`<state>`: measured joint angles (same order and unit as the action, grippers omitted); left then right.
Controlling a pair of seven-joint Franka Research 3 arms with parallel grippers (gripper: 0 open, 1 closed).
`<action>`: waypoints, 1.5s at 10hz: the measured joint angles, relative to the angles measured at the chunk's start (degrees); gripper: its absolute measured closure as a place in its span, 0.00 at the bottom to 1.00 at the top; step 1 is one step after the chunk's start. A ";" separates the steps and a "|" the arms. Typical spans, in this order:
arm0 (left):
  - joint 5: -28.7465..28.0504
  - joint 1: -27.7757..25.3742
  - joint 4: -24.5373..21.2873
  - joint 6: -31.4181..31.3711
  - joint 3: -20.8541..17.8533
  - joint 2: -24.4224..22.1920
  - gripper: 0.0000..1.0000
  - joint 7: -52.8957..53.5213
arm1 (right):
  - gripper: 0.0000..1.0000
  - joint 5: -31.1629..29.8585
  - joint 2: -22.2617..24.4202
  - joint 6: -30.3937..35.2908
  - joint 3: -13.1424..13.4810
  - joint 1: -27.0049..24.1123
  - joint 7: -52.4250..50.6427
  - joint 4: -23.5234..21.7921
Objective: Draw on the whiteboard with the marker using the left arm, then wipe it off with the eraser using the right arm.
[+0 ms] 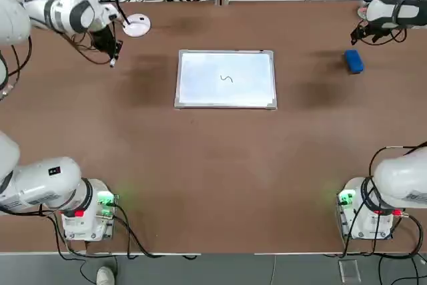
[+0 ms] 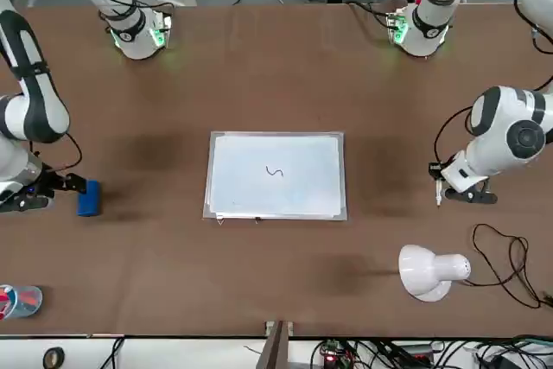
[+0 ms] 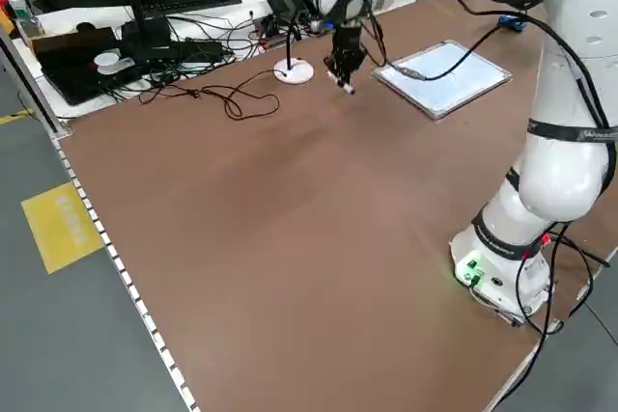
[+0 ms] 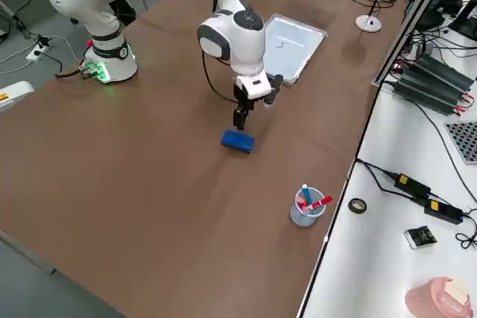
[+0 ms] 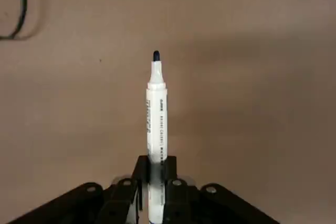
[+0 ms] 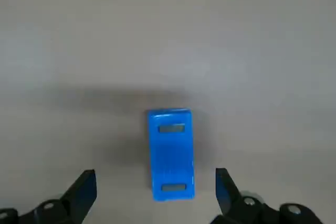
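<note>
— Tool on the left (image 1: 112, 58), what's it got?
— Clamped on the slim white marker with the dark tip (image 5: 156, 114), tip down over bare brown desk (image 1: 213, 165), left of the silver-framed whiteboard (image 1: 226, 79), near the white lamp base (image 1: 137, 26).
— And the board?
— Mid-desk, a small squiggle (image 1: 227, 79) on it.
— Right tool (image 6: 155, 192)?
— Fingers spread, hovering above the small blue block eraser (image 6: 169, 153), far right.
</note>
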<state>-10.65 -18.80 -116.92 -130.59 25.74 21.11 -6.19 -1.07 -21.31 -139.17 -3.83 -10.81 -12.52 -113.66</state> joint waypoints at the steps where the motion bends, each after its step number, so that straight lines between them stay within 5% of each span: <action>1: -0.15 -0.52 -1.30 -1.28 -0.01 0.67 0.83 -1.76 | 0.00 0.00 -1.22 -2.10 0.01 -0.23 -0.10 -0.32; 8: -5.30 0.19 -2.69 -6.14 0.16 5.19 0.83 -10.64 | 0.00 -0.02 -5.56 -9.97 0.12 -0.95 -2.14 -1.69; 15: -5.84 0.14 -2.90 -7.96 0.14 7.81 0.81 -10.85 | 0.00 -0.02 -6.20 -11.09 -0.06 -3.29 -6.39 -1.99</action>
<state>-16.49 -18.66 -119.82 -138.55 25.88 28.92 -17.04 -1.09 -27.52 -150.26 -3.89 -14.10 -18.90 -115.65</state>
